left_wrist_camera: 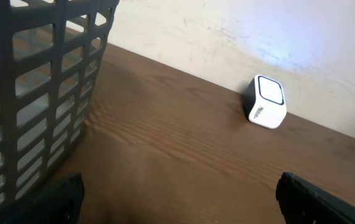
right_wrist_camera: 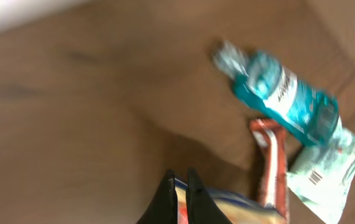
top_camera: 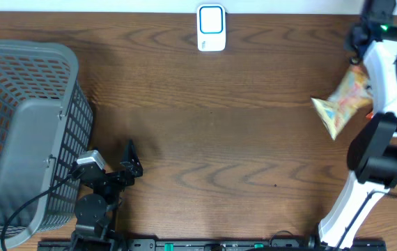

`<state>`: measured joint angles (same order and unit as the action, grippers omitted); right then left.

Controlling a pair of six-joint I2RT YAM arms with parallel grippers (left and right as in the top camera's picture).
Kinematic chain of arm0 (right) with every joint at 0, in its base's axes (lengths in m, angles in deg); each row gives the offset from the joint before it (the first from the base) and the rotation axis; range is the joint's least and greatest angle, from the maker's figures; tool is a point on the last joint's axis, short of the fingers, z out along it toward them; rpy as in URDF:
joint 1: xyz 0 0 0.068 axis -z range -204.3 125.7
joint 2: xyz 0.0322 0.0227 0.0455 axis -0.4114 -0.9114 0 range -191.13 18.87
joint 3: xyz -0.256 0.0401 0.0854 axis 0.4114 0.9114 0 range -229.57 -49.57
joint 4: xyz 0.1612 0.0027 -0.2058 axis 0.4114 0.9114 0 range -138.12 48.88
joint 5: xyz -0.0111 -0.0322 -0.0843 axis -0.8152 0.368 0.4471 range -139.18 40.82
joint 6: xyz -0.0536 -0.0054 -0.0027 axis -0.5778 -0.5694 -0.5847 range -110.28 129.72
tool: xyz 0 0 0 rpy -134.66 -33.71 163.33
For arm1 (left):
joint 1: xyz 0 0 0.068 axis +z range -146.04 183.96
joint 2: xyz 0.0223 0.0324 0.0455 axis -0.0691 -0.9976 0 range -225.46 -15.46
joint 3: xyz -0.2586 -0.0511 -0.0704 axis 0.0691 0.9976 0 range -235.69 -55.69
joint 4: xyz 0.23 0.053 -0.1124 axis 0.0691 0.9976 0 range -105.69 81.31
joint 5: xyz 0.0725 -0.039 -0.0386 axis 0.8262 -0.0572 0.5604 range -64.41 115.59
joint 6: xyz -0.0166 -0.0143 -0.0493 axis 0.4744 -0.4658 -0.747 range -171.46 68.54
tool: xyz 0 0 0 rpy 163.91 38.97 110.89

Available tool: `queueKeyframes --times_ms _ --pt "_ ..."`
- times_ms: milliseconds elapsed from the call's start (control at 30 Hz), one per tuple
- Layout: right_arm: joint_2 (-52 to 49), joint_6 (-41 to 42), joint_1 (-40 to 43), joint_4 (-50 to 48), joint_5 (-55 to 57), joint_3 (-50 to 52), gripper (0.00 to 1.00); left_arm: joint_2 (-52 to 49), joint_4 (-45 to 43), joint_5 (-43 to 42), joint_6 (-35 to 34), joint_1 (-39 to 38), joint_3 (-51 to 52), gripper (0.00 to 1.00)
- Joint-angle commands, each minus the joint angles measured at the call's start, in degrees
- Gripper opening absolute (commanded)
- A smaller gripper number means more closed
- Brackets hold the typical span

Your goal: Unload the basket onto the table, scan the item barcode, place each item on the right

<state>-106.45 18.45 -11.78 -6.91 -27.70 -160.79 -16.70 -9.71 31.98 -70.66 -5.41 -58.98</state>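
Observation:
A yellow and orange snack bag hangs over the right side of the table, with my right gripper shut on its edge. In the right wrist view the two black fingers pinch the bag's blue and yellow edge. The white barcode scanner stands at the table's far edge in the middle, also seen in the left wrist view. My left gripper rests near the front left, open, with nothing between its fingers. No barcode shows on the bag.
A grey mesh basket fills the left side, close beside the left arm. Below the right gripper lie a teal bottle, a red packet and a white-green packet with a barcode.

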Motion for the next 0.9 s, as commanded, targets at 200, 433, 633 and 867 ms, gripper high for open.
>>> queueKeyframes --times_ms 200,433,633,867 --pt "-4.02 -1.07 10.47 2.4 -4.52 1.29 0.26 0.2 1.2 0.72 0.7 0.24 1.33 0.98" --pt "9.92 -0.57 9.97 1.42 -17.2 1.29 0.99 0.2 1.2 0.74 0.7 0.24 1.33 0.98" --pt "27.21 1.97 6.01 0.85 -30.38 1.29 0.99 0.2 1.2 0.74 0.7 0.24 1.31 0.98" --pt "47.76 1.49 2.54 1.97 -30.84 1.29 0.99 0.2 1.2 0.72 0.7 0.24 1.31 0.98"
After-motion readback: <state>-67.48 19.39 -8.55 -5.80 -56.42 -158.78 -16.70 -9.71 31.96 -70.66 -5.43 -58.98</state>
